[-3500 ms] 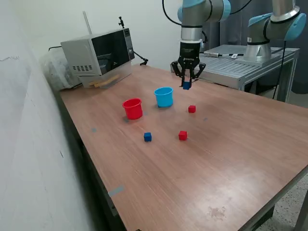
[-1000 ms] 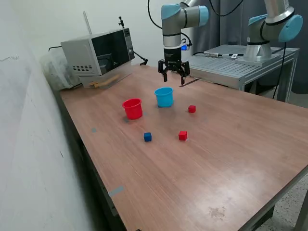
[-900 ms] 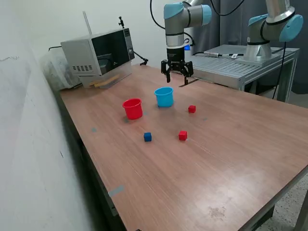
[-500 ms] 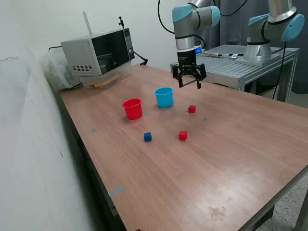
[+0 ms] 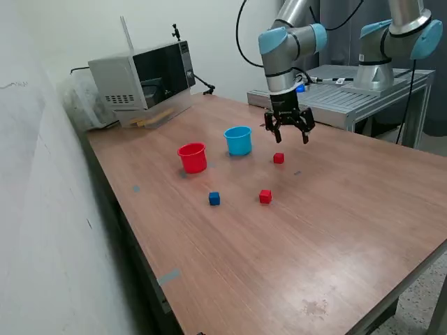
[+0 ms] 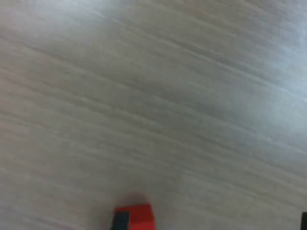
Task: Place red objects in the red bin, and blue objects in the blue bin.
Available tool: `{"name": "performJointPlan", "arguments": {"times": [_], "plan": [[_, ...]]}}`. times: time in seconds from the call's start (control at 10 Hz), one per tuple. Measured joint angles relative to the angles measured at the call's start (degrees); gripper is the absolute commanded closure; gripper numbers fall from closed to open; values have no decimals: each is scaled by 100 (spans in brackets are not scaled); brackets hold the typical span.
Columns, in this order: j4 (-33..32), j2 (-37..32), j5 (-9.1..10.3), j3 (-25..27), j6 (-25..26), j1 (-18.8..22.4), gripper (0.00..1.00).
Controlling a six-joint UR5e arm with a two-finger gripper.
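Observation:
In the exterior view the red bin (image 5: 193, 157) and the light blue bin (image 5: 238, 140) stand side by side on the wooden table (image 5: 335, 223). Two red cubes lie on the table, one (image 5: 279, 158) just right of the blue bin, one (image 5: 265, 197) nearer the front. One dark blue cube (image 5: 214, 199) lies in front of the red bin; the other blue cube is not in view. My gripper (image 5: 288, 137) hangs open and empty above and just right of the far red cube. The blurred wrist view shows that red cube (image 6: 134, 216) on the wood grain.
A microwave (image 5: 143, 78) sits at the table's back on the exterior view's left. A second robot arm (image 5: 391, 42) stands on a metal bench (image 5: 335, 94) behind the table. A wall runs along the exterior view's left.
My gripper carried a blue cube over the blue bin and came away open and empty. It has since moved toward the exterior view's right and lower, to above the far red cube.

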Motion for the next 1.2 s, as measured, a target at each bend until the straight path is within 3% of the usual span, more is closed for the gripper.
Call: {"name": "performJointPlan", "arguments": {"times": [1.2], "plan": [[-309,580,-62,-394,-96,-83,0]]}}
